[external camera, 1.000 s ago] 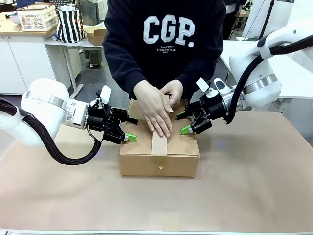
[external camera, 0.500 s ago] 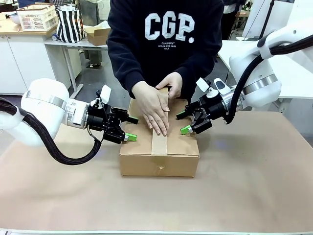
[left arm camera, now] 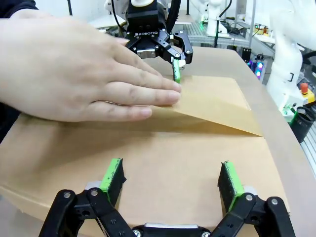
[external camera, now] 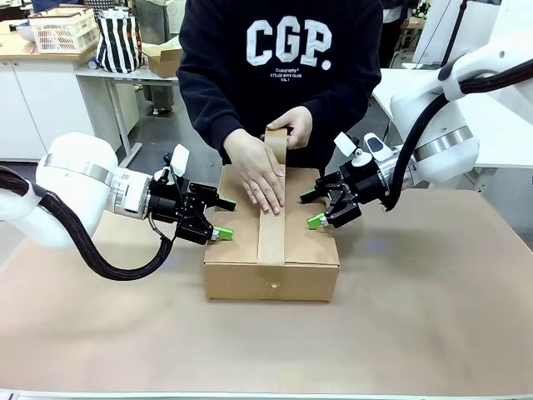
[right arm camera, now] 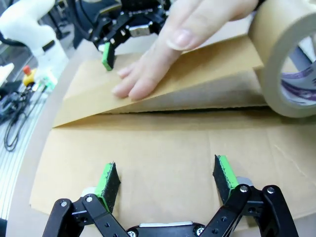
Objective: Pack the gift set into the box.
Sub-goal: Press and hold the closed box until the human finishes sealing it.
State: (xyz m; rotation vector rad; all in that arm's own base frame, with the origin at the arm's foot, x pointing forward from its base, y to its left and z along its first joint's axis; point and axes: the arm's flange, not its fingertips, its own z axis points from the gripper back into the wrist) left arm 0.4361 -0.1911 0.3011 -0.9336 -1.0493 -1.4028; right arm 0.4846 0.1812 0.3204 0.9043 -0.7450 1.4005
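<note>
Both tools, left (external camera: pixel 221 218) and right (external camera: pixel 313 208), rest spread on the closed box (external camera: pixel 271 250) while a hand (external camera: pixel 258 171) presses tape (external camera: pixel 271 225) down.

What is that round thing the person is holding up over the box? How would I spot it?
Look at the brown box in the middle of the table. At its far edge, a hand holds a tape roll upright. It is the only ring-shaped thing, with a brown strip running from it down the lid.

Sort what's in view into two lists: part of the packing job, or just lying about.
Part of the job:
box, flaps closed
tape strip along its seam
tape roll in the person's hand
left gripper and right gripper, open at the box's sides

Lying about:
striped bag
white basket
small carton
</note>
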